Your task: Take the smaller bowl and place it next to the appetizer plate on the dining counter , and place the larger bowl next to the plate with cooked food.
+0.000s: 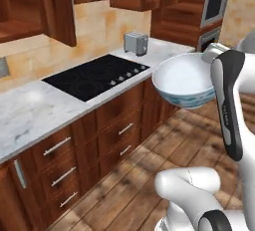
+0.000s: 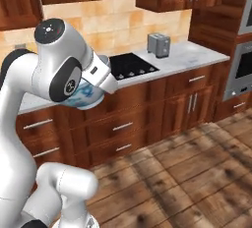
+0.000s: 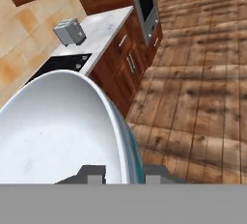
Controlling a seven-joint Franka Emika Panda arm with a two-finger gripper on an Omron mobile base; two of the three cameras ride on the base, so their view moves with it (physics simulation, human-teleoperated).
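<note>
The larger bowl [image 1: 184, 81] is up in the air, carried by the gripper [image 3: 124, 172], well above the wooden floor [image 1: 149, 175] and just out past the front edge of the wall counter [image 1: 30, 108]. In the hand view the 2 finger tips sit either side of the bowl's rim, 1 inside on the white interior and 1 outside on the blue-green wall, so the claw looks pinched onto the rim. That's probably why the bowl hangs roughly level with its mouth up: a rim pinch lets the wide bowl ride beside the hand instead of needing jaws around its whole width. From the right base view the bowl is mostly tucked behind the arm's big joint, only its patterned underside peeking out. Nearby on the wall counter there's the black cooktop [image 1: 97, 75] in the middle and a steel toaster [image 1: 135, 43] toward the far end, with an oven [image 2: 243, 70] built into the tall cabinet beyond. Judging from that, the robot is mid-carry with the bowl and its plate with cooked food isn't reached yet.
</note>
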